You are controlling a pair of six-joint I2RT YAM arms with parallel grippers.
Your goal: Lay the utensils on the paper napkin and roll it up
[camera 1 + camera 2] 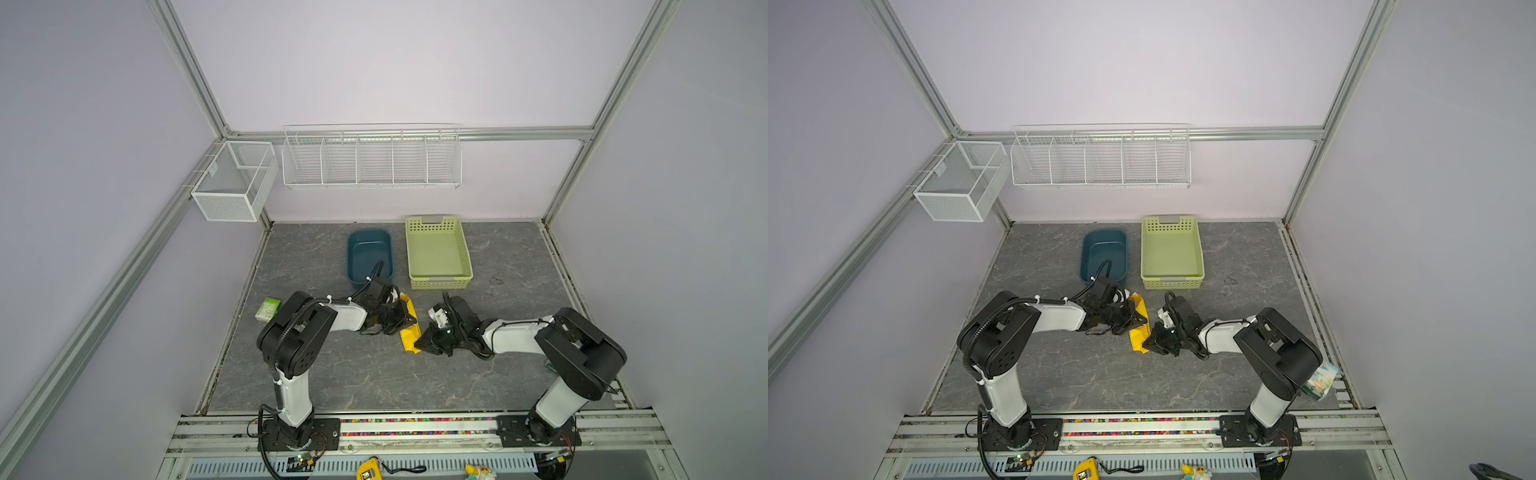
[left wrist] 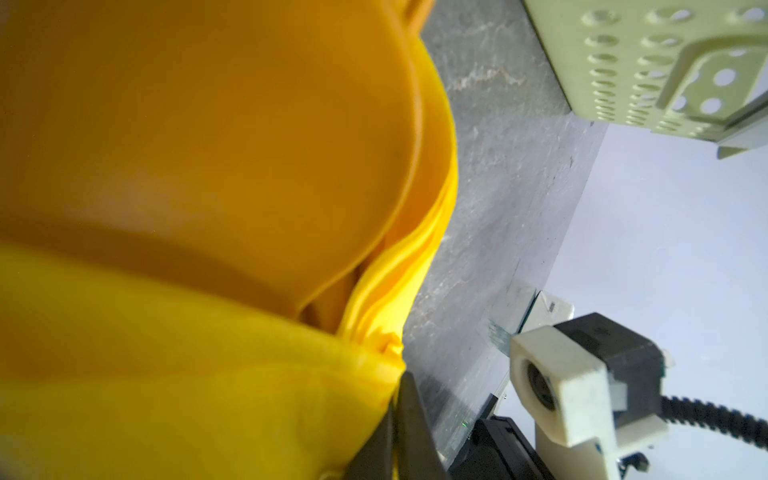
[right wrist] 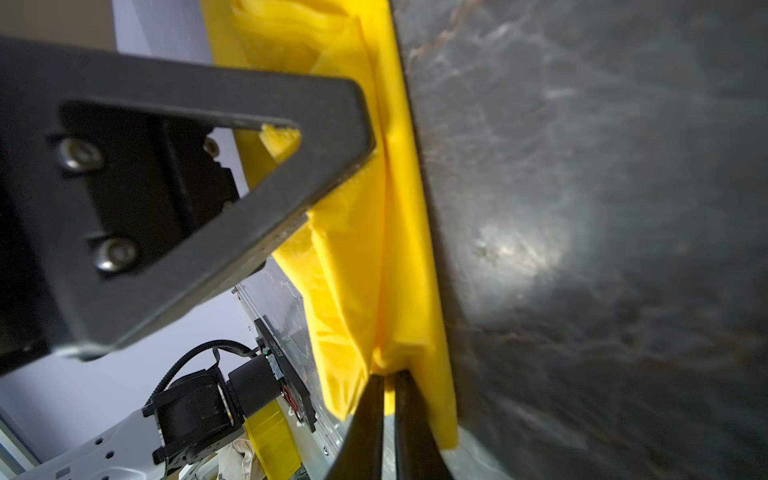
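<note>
- Yellow paper napkin [image 1: 409, 338] lies on the grey table [image 1: 374, 374] in front of the green basket [image 1: 465, 257], a bit to its left. It is folded into a long thin strip.
- Near the middle of the strip, the left gripper [image 1: 412, 321] is closed tight on the paper.
- At the end of the strip farthest from the basket, the right gripper [image 3: 388, 374] pinches the paper. In the right wrist view, yellow paper sits squeezed between its two black fingers [image 3: 368, 419].
- The basket shows its bare green bottom.
- A blue tub [image 1: 358, 253] stands just left of the basket. Its bare bottom shows, and a black cable [image 1: 377, 268] crosses its near edge.
- A white wire rack [image 1: 372, 160] with five parts hangs on the wall behind the basket.
- A white mesh box [image 1: 232, 183] hangs far left of the basket.
- A small green-white packet [image 1: 268, 309] lies well left of the basket.
</note>
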